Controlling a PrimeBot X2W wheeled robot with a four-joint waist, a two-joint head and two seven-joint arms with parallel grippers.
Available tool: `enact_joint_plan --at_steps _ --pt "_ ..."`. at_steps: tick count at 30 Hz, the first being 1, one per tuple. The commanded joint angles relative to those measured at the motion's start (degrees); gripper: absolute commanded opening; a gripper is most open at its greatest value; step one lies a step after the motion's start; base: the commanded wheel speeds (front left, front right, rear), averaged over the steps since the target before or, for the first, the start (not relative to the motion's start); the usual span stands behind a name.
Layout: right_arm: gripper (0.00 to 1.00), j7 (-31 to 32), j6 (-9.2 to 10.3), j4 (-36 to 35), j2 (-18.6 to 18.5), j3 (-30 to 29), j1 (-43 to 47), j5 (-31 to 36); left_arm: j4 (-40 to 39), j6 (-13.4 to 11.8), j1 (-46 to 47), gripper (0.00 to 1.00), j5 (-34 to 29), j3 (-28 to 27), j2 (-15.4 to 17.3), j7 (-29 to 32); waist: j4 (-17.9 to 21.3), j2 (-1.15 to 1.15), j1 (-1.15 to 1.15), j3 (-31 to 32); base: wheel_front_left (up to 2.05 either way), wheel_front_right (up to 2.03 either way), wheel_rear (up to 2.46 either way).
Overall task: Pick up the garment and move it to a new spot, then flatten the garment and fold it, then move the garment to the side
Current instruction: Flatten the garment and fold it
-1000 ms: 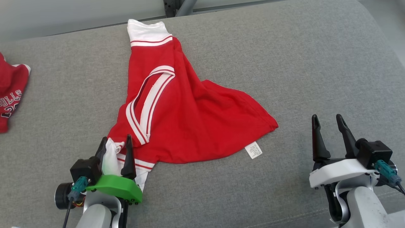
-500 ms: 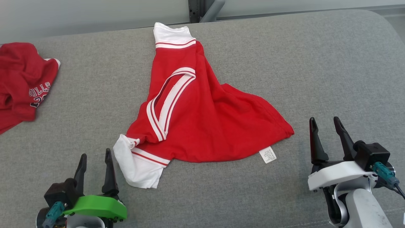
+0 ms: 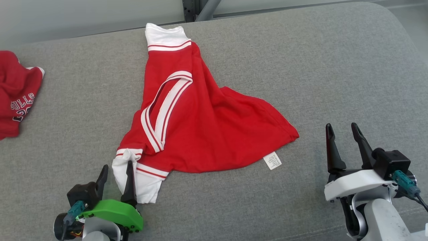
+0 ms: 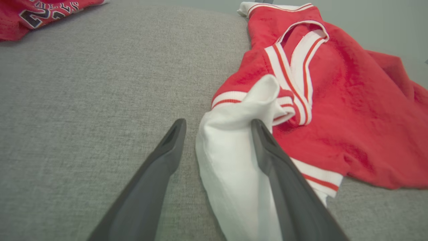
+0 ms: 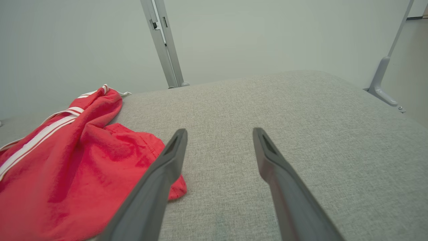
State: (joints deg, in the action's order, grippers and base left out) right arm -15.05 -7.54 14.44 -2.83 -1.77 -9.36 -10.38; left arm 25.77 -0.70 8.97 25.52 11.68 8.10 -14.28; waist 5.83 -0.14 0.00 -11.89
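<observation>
Garment: red garment (image 3: 200, 134) with white striped trim, lying mid-desk and running from the far edge towards the near-left, rumpled and bunched on its right side.
Desk: grey fabric-topped desk (image 3: 334, 67), garment resting on it.
Left end effector: left end effector (image 3: 117, 164) at the near-left, fingers spread wide, gripping nothing; the garment's white end (image 3: 133, 180) lies in the gap, against the inner finger in the left wrist view.
Right end effector: right end effector (image 3: 341, 125) near the near-right corner, also wide open and empty, just off the garment's right tip.
Step in hand: looks like the flattening, with that crumpled white end as the target.
How to do it well: I'd push in until both layers of the white end sit deep between the fingers, close firmly, then draw towards the near edge, low over the desk. The right side could pin or pull the red tip to take out the bunching.
Care tag: white tag (image 3: 272, 160) at the near hem, print too small to read.
Other writing: second red garment (image 3: 15, 97) at the left edge shows "ULLS" and a partial "2".
</observation>
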Motion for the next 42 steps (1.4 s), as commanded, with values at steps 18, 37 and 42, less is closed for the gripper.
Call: enact_joint_plan --at_steps 18,37,42 --pt "1.00 -0.15 0.10 0.34 -0.12 -0.11 2.14 0.38 -1.34 -2.43 -3.01 0.00 -1.44 -5.02 -0.86 -0.93 -4.12 0.14 0.00 2.82 0.00 0.00 0.00" --pt "1.00 -0.15 0.10 1.96 -0.13 1.45 0.43 0.00 -3.49 -4.07 -6.71 0.62 -0.62 -10.60 -1.75 -0.90 -6.71 0.14 0.00 2.98 0.00 0.00 0.00" --pt "1.00 -0.15 0.10 2.10 -0.14 1.69 0.16 0.02 -7.79 -2.07 -4.45 1.00 -5.23 -7.03 -2.48 -0.87 -6.49 0.14 0.00 3.01 0.00 0.00 0.00"
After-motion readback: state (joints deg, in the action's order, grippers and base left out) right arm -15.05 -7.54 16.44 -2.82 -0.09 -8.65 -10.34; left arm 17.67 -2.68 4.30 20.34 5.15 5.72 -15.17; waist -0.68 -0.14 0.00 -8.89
